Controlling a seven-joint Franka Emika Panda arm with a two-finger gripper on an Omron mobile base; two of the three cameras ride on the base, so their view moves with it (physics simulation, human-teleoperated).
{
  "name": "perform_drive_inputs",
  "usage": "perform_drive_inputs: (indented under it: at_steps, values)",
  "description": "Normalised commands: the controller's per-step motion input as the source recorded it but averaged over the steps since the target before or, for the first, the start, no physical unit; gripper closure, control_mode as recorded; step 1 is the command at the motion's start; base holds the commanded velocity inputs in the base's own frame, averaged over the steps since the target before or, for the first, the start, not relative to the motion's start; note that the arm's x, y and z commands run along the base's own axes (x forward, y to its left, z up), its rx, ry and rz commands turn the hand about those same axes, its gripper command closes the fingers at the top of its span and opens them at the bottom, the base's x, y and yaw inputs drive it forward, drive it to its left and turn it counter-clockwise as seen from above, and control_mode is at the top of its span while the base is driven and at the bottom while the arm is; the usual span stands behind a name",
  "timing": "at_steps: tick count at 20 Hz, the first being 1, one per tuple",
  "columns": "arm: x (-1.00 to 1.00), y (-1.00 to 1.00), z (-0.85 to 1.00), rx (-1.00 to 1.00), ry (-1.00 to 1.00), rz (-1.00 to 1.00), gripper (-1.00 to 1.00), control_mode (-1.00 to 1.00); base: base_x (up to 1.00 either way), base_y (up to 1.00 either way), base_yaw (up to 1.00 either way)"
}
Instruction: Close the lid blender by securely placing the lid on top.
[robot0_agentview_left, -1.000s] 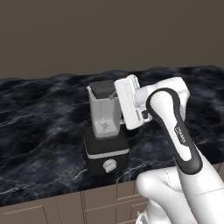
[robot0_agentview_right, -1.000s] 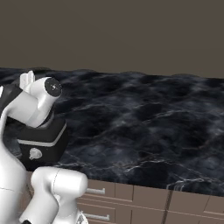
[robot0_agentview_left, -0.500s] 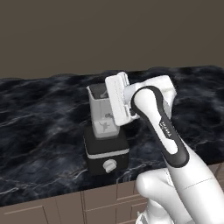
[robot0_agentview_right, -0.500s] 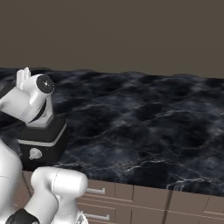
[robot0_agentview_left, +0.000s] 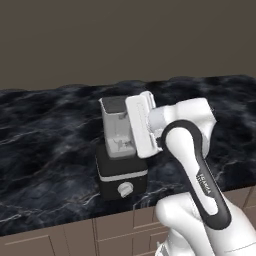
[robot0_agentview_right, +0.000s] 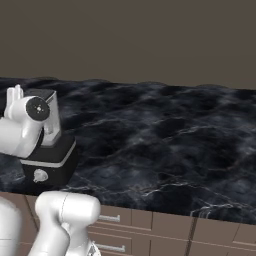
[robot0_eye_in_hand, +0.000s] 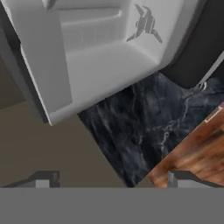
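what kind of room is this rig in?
Most likely a kitchen, a rendered one. A blender stands on a dark marbled counter, with drawers below its front edge.

Small pale lettering on the dark strip of the arm's forearm link (robot0_agentview_left: 204, 181), too small and blurred to read. No legible text, number or brand on the blender (robot0_agentview_left: 120, 150) or elsewhere.
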Motion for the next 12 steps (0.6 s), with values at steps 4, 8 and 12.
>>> perform_drive_inputs:
  at_steps: [4, 8, 12]
  values:
    - [-0.60, -0.04, 0.32, 0.00, -0.02, -0.01, -1.00, -1.00, 0.00, 0.00, 0.00]
    - [-0.44, -0.34, 0.06, 0.00, 0.00, 0.00, -1.00, -1.00, 0.00, 0.00, 0.00]
    - [-0.10, -0.74, 0.00, 0.00, -0.01, -0.01, -1.00, -1.00, 0.00, 0.00, 0.00]
